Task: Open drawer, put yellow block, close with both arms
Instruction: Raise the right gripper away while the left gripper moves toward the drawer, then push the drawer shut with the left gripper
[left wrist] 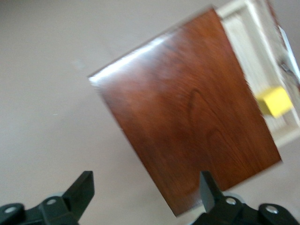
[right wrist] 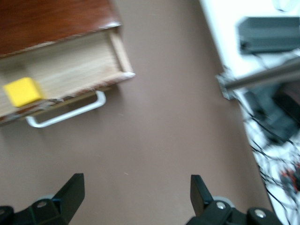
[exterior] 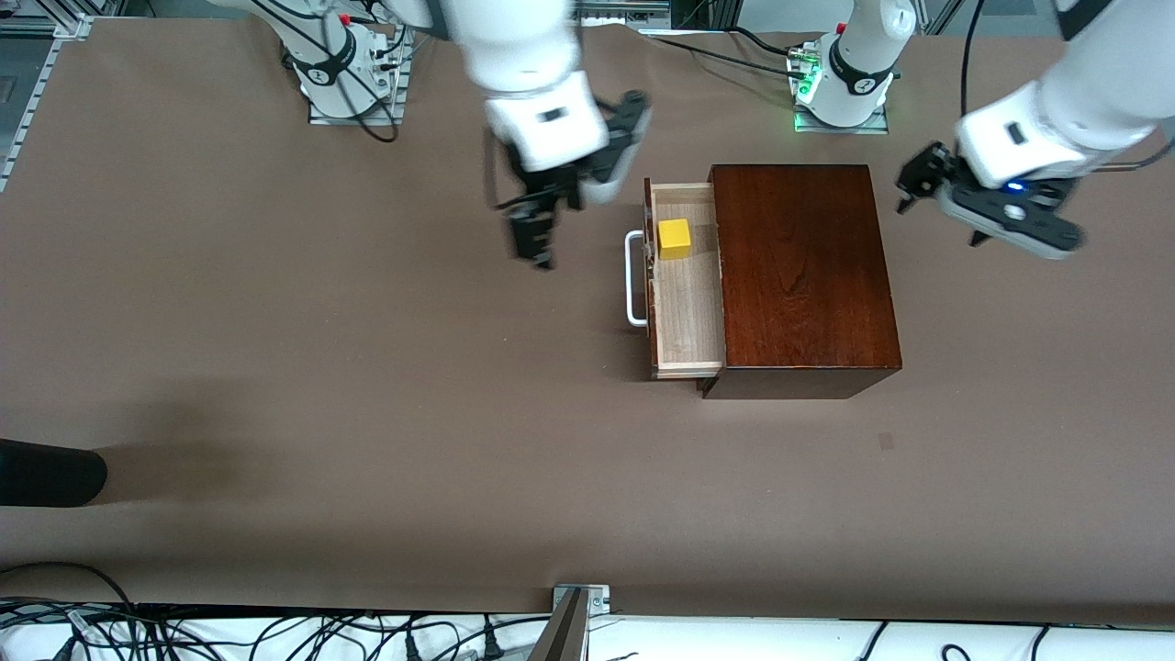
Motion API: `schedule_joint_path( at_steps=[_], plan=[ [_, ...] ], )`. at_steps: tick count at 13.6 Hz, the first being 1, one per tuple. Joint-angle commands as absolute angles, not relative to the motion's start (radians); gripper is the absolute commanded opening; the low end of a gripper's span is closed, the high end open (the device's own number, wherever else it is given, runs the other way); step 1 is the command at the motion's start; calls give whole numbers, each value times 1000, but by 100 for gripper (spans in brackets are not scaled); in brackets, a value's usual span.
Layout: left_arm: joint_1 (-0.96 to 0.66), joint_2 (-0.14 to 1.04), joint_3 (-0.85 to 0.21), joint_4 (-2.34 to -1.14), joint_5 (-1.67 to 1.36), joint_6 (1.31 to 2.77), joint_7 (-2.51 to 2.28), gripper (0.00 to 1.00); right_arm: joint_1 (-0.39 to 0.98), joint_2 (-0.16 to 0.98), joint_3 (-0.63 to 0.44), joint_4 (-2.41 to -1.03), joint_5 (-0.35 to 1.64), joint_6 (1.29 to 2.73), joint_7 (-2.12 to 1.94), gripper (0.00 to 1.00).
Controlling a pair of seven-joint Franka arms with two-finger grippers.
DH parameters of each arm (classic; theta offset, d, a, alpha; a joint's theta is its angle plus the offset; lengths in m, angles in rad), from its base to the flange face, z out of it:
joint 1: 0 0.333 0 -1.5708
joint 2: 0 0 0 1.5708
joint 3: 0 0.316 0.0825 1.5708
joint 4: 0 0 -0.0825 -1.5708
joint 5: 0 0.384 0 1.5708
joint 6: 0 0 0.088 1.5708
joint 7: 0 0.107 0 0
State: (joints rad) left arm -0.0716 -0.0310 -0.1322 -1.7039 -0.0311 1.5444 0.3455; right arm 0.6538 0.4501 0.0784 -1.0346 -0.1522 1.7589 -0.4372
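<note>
The drawer stands pulled out of the dark mahogany box, its white bar handle toward the right arm's end of the table. The yellow block lies inside the drawer, near the front panel. My right gripper hangs open and holding nothing over the bare table in front of the drawer; its wrist view shows the yellow block in the drawer. My left gripper is open over the table beside the box's back; its wrist view shows the box and the block.
A dark rounded object pokes in at the table's edge at the right arm's end. A metal post and cables run along the edge nearest the front camera. The arm bases stand along the top of the front view.
</note>
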Motion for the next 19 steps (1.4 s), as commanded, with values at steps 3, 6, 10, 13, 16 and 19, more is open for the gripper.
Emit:
schedule_joint_path(
  at_steps=[3,6,10,13,16,19],
  plan=[
    [-75,90,-245,-1674,-184,1512,597,100,392,91,65,-1420,65,1763,-433,100],
    [-84,179,-358,-1674,-216,1650,776,100,279,-43,14,-1557,106,1746,-425,100],
    [-228,334,-448,-1657,-146,1834,825,100,275,-185,-150,-1739,106,1726,-400,100],
    [-400,515,-446,-1507,82,1911,871,100,267,-186,-181,-1733,97,1649,-260,100],
    [-483,616,-442,-1494,230,2006,861,100,198,-160,-137,-1729,86,1651,-268,100],
    [-492,667,-434,-1503,336,2006,836,100,181,-140,-101,-1720,17,1648,-268,100]
  ],
)
